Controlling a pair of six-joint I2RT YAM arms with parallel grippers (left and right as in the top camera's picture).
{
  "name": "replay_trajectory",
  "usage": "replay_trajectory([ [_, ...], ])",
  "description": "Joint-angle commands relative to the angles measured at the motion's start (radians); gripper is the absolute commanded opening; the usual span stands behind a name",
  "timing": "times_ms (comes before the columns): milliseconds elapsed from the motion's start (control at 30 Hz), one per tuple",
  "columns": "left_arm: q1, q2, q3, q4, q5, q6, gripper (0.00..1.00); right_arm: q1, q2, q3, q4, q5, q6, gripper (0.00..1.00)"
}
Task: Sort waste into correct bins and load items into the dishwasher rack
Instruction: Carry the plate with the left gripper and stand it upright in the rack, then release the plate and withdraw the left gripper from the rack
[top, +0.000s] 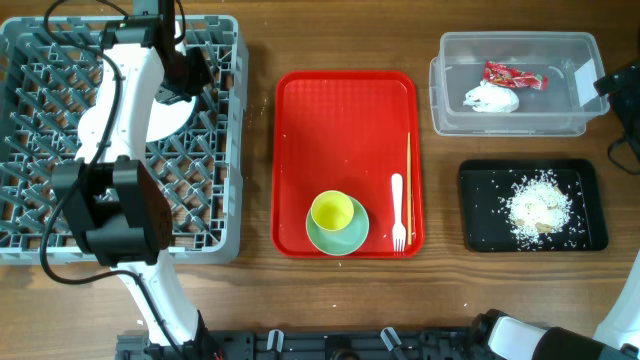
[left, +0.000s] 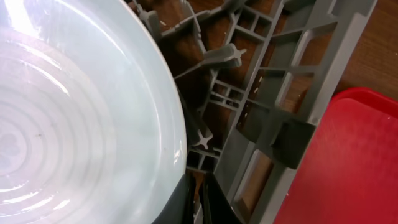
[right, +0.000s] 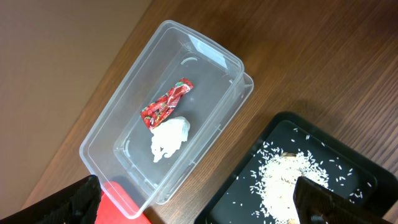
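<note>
Left end effector (left: 199, 202), we see, sits nearly pressed together down in the grey rack (left: 311, 56), the pale blue plate (left: 74, 112) just to its left. Right end effector (right: 199, 208) hangs spread wide, with the clear tub (right: 208, 50) ahead holding the red wrapper (right: 165, 102) and the tissue (right: 169, 138).

L fingers (left: 176, 205) over rack (left: 292, 56): plate (left: 74, 112) just left, serving tray (left: 348, 162) right. R fingers (right: 74, 202): tub (right: 205, 74) ahead, wrapper (right: 165, 102) + tissue (right: 168, 138) inside.

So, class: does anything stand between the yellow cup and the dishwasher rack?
Nothing visible lies on the red tray or table between the yellow cup and the dishwasher rack. The left arm, with a pale blue plate, hangs over the rack.
</note>
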Motion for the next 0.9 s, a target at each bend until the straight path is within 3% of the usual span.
replay_trajectory([
  [0, 0.003, -0.056, -0.005, 0.002, -0.053, -0.008, 0.04, -0.002, 0.006, -0.001, 0.002, -0.002, 0.006, 1.0],
  [400, 0.003, 0.026, -0.013, -0.066, -0.083, -0.001, 0.04, -0.002, 0.006, -0.001, 0.002, -0.002, 0.006, 1.0],
  [867, 0.004, 0.045, -0.082, 0.01, -0.095, -0.001, 0.04, -0.002, 0.006, -0.001, 0.002, -0.002, 0.006, 1.0],
])
